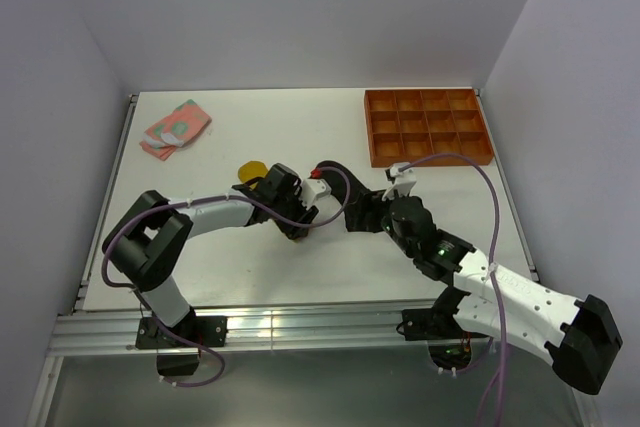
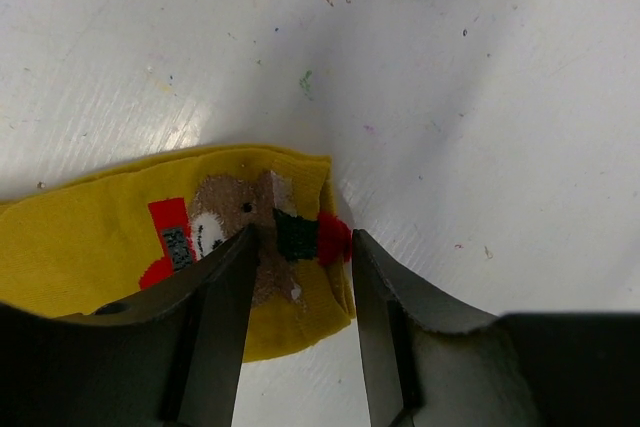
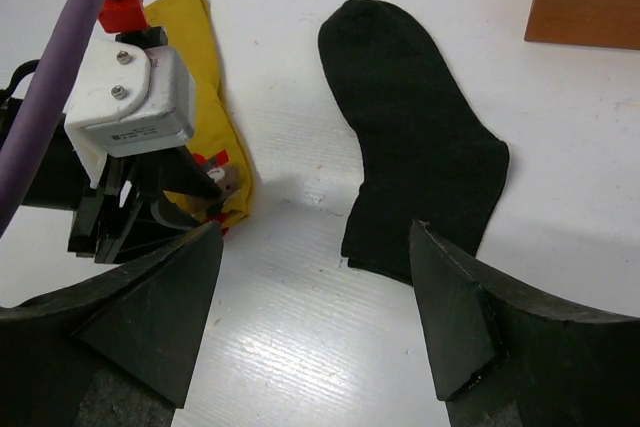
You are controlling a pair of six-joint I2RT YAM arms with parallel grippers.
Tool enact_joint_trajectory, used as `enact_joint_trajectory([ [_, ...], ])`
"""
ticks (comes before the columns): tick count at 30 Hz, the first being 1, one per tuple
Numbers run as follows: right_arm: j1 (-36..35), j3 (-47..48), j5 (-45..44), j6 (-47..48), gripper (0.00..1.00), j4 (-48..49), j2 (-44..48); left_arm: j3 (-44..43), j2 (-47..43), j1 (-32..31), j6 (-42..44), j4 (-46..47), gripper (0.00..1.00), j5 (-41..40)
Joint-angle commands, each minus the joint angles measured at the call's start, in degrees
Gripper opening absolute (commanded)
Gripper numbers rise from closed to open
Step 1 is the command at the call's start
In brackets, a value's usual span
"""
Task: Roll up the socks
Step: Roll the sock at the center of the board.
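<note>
While the left gripper (image 2: pixel 302 237) stands open astride the yellow sock (image 2: pixel 90 247), the black sock (image 3: pixel 410 137) lies just beside that sock under the wide-open right gripper (image 3: pixel 315 229). The pink sock (image 1: pixel 175 127) lies well apart.

Counter (image 1: pixel 300 117): white, flat, faintly ribbed, flecked with tiny coloured marks.
Tray (image 1: pixel 430 158): orange, rigid, square compartments in rows; sits flat on the counter and serves as the landmark.
Black sock (image 3: pixel 410 127): spread flat, toe pointing away; just left of the tray's near-left corner, not touching it.
Yellow sock (image 2: pixel 90 247): lies flat, with a bear picture and a red patch by one end; left of the tray, beyond the black sock, bare counter between the two.
Pink sock (image 1: pixel 175 128): bunched, with green patches; far left of the tray, level with it, well apart from the other socks.
</note>
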State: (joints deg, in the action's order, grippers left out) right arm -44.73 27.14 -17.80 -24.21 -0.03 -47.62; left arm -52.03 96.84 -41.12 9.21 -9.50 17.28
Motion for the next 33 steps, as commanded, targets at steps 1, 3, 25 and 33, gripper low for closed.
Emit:
enact_joint_trajectory([
  [1, 0.43, -0.68, -1.45, -0.40, 0.82, 0.65, 1.73, -1.76, 1.51, -0.54, -1.48, -1.31, 0.49, 1.00],
  [3, 0.43, -1.03, -1.36, -0.58, 0.82, 0.82, 1.91, -2.02, 2.13, -0.54, -1.83, -2.01, 0.49, 1.18],
  [25, 0.17, -0.07, 6.98, 2.76, 0.81, 5.48, -1.25, -10.63, 0.89, 8.24, 12.29, -23.42, 0.00, 26.54],
  [33, -4.12, 3.18, 11.30, 6.71, 0.80, 13.38, -12.84, -25.13, 13.72, 20.99, 37.69, -57.45, 0.00, 43.01],
])
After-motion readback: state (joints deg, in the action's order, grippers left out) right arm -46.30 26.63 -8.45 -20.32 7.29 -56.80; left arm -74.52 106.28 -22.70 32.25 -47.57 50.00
